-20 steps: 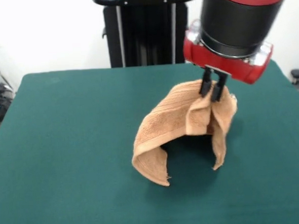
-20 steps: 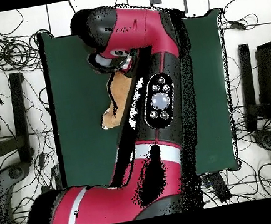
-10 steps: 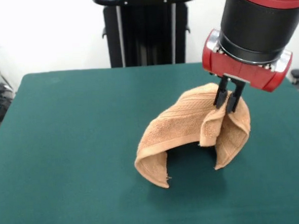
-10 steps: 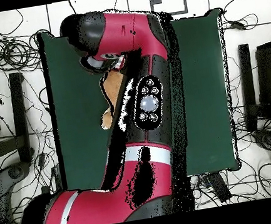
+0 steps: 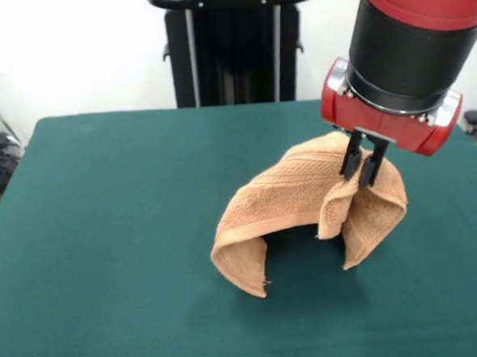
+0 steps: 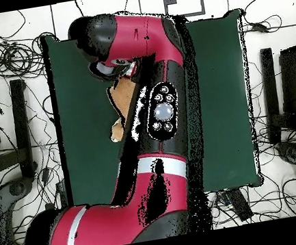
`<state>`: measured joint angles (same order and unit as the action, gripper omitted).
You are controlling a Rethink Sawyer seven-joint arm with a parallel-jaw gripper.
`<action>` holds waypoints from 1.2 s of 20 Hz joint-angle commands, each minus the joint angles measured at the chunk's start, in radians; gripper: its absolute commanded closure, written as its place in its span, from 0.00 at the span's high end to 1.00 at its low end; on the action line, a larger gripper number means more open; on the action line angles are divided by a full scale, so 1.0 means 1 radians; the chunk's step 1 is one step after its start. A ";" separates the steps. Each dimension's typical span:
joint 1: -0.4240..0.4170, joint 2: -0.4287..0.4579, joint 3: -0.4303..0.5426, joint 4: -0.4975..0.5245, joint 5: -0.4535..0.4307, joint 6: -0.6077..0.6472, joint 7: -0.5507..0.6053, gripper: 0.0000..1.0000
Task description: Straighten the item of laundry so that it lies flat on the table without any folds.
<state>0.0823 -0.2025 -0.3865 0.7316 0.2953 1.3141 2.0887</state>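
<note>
The orange-tan towel [image 5: 293,203] hangs in an arch over the dark green table [image 5: 104,235], right of centre in the front view. My gripper [image 5: 361,175] is shut on its raised top fold. The towel's left end rests on the table and its right flap droops down beside it. A woven band stripe runs across the upper part of the arch. In the overhead view only a strip of towel [image 6: 123,111] shows beside the arm, and the gripper is hidden under the arm. No white tag shows.
The black pedestal [image 5: 232,45] stands at the table's far edge. The red and black arm [image 6: 153,92] covers much of the table's middle in the overhead view. Cables and stands lie round the table [image 6: 74,77].
My gripper has carried the towel's held fold to the right in the front view and then eased slightly back and down. The towel's left end has stayed on the table.
</note>
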 commanded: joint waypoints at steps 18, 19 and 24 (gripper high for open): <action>0.015 0.015 0.081 0.190 -0.026 -0.214 0.133 1.00; 0.017 0.014 0.078 0.195 -0.025 -0.220 0.145 1.00; 0.024 0.010 0.079 0.213 -0.026 -0.260 0.158 1.00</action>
<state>0.0816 -0.1886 -0.3851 0.7897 0.2878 1.1531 2.0887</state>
